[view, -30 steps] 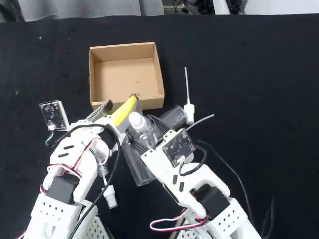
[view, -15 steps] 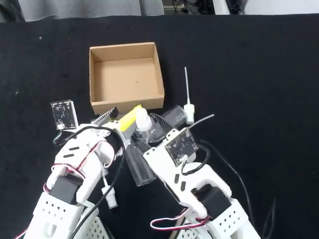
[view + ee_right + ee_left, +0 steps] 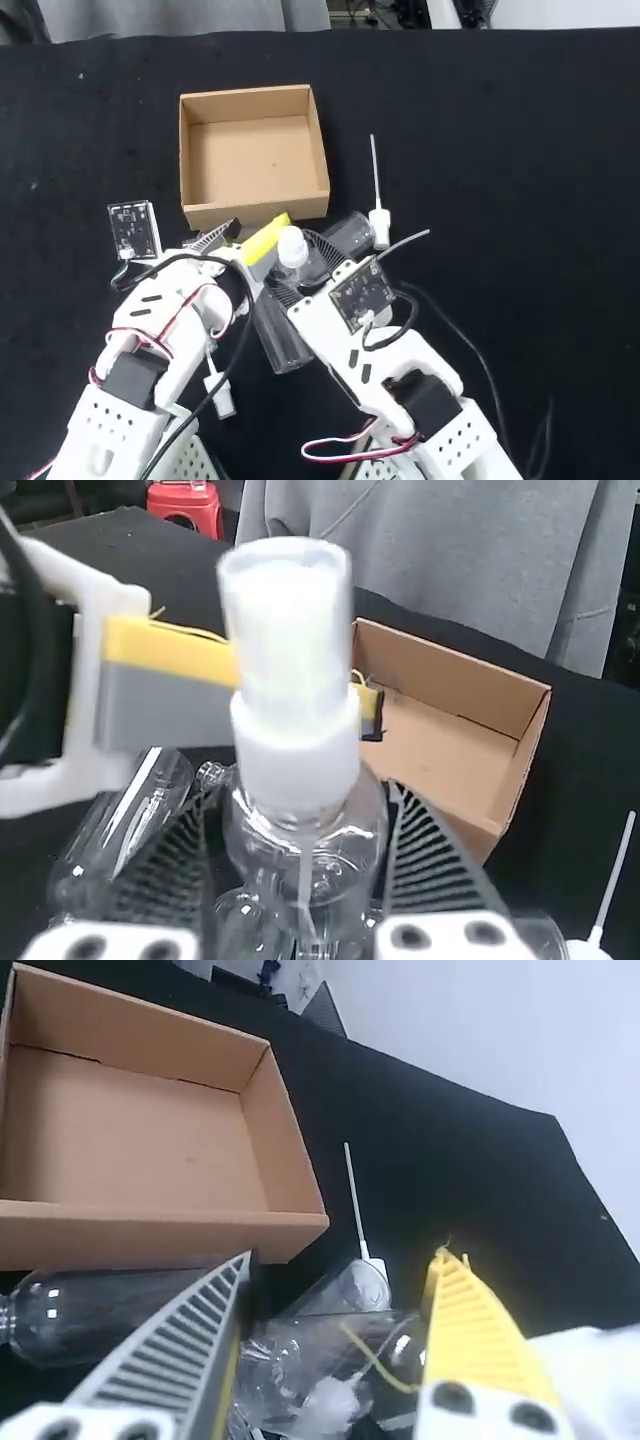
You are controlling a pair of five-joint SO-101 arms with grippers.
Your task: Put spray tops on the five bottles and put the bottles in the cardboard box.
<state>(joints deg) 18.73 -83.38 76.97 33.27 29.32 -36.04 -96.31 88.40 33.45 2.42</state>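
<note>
Just in front of the cardboard box (image 3: 254,97): the right gripper (image 3: 300,900) pinches an upright clear bottle (image 3: 300,825) between its black ribbed fingers, with a white spray top (image 3: 288,630) sitting on the neck.
Left side: the left gripper (image 3: 330,1345) is spread wide, grey and yellow fingers apart, close beside the held bottle.
Box contents: no bottle lies inside.
Done: by my reading, one of five bottles wears its top; none is boxed.
Left to do: box this one, then cap and box the others.
On the table: at least two uncapped lying bottles (image 3: 95,1305) near the box's front wall, and a loose spray top (image 3: 378,216) just beside one.
Hard to tell: whether the top is screwed tight. The arms cover part of the table, so I cannot count the bottles.
</note>
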